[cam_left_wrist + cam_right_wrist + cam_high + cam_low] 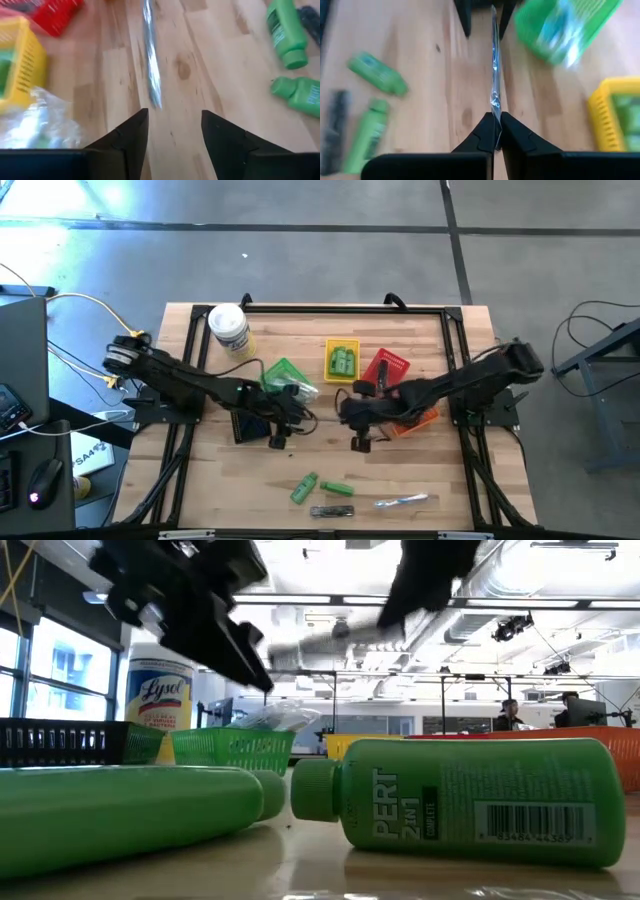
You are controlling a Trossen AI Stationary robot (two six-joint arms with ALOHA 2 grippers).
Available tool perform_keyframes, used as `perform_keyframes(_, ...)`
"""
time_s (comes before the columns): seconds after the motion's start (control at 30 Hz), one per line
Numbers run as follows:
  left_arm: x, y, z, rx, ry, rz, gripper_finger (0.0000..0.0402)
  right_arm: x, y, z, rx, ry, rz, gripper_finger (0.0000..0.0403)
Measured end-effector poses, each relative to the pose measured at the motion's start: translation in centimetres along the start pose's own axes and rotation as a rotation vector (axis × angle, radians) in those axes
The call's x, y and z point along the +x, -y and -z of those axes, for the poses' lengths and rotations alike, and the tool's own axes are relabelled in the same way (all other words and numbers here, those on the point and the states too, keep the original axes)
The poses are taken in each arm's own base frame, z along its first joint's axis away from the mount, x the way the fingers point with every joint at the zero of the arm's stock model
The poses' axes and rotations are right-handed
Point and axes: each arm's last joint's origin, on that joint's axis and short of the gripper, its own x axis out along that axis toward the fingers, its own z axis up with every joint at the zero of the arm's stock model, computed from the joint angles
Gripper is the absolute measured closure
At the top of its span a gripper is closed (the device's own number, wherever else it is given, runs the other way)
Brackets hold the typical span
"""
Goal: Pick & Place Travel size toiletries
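Pale wood-grain table [200, 480] with black frame rails. Baskets: bright green mesh [283, 375], yellow mesh [342, 360] holding green bottles, red mesh [385, 367], orange mesh [420, 420], and black mesh [60, 743]. Bright green bottles [318, 488] near the front edge, one with lighter green lettering and a white barcode [480, 802]. Dark slim piece [331, 511] beside them. Clear-wrapped silvery pieces, one on the table [402, 501], one between dark fingers [494, 75]. Yellowish jar [231, 330] with white lid and blue lettering. Both arms black
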Motion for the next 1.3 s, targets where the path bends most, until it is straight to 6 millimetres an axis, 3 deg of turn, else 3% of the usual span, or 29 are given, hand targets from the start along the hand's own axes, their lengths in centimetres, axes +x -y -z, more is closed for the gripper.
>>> perform_keyframes(0.13, -2.6, 0.8, -0.2, 0.036, 0.077, -0.088, 0.0238, -4.5, -0.1, -0.7, -0.023, 0.147, -0.007, 0.0397)
perform_keyframes(0.23, -5.2, 1.1, -0.3, 0.032, 0.161, -0.172, 0.0271, -7.0, 0.3, -0.5, -0.034, 0.237, 0.000, 0.0397)
perform_keyframes(0.43, -8.9, 1.8, 2.5, 0.019, 0.290, -0.160, 0.0384, -10.6, 1.9, 1.8, -0.006, 0.387, -0.005, 0.0397)
perform_keyframes(0.57, -10.6, 1.5, 4.6, 0.016, 0.378, -0.164, 0.0391, -12.4, 3.1, 3.8, 0.028, 0.503, -0.037, 0.0397)
perform_keyframes(0.73, -12.2, 1.1, 6.4, 0.004, 0.452, -0.188, 0.0399, -12.9, 4.5, 6.9, 0.067, 0.633, -0.025, 0.0397)
perform_keyframes(0.93, -12.6, 0.9, 8.0, 0.022, 0.452, -0.193, 0.0397, -12.1, 5.9, 11.0, 0.117, 0.777, -0.049, 0.0396)
perform_keyframes(1.3, -12.4, 0.9, 8.2, 0.051, 0.439, -0.200, 0.0397, -11.1, 8.2, 17.7, 0.070, 1.015, -0.053, 0.0396)
